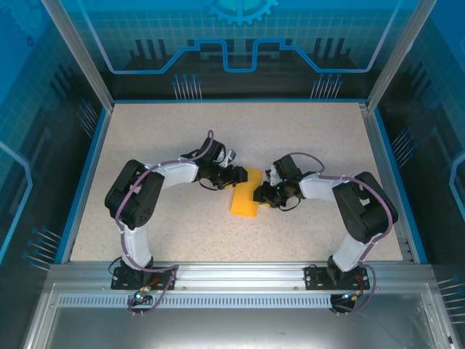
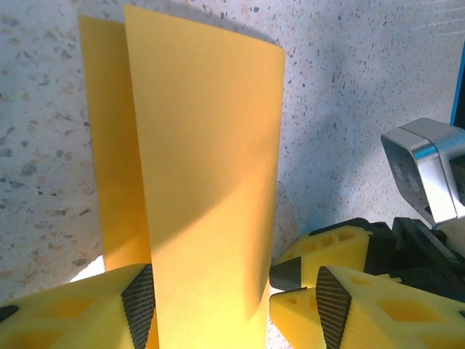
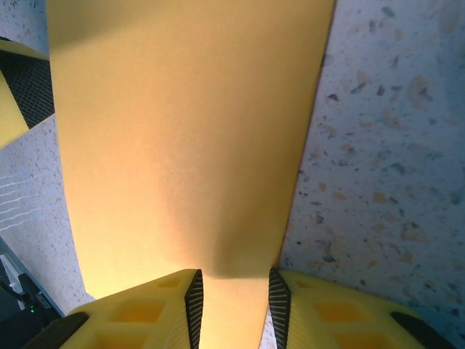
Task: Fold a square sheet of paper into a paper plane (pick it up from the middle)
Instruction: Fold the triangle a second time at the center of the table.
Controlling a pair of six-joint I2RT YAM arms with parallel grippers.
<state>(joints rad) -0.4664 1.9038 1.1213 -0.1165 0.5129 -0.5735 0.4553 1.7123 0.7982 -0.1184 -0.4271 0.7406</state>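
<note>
Two arms were seen bent inward over a speckled, off-white tabletop [image 1: 160, 131], which was edged in blue and bordered at the near side by an aluminium rail [image 1: 218, 275]. On the left, the left gripper [image 2: 232, 302] was held with its jaws apart around the sheet of paper [image 2: 203, 182]. One pad [image 2: 138, 298] was seen right at the sheet, while bare table was visible between the sheet and the other pad. The plain orange-yellow sheet, doubled over into a long strip, was found at the middle of the table between both grippers. On the right, the right gripper [image 3: 236, 305] was held part open around the sheet's end. Translucent blue panels [image 1: 240, 43], printed with line patterns and a gear, were set around the table.
</note>
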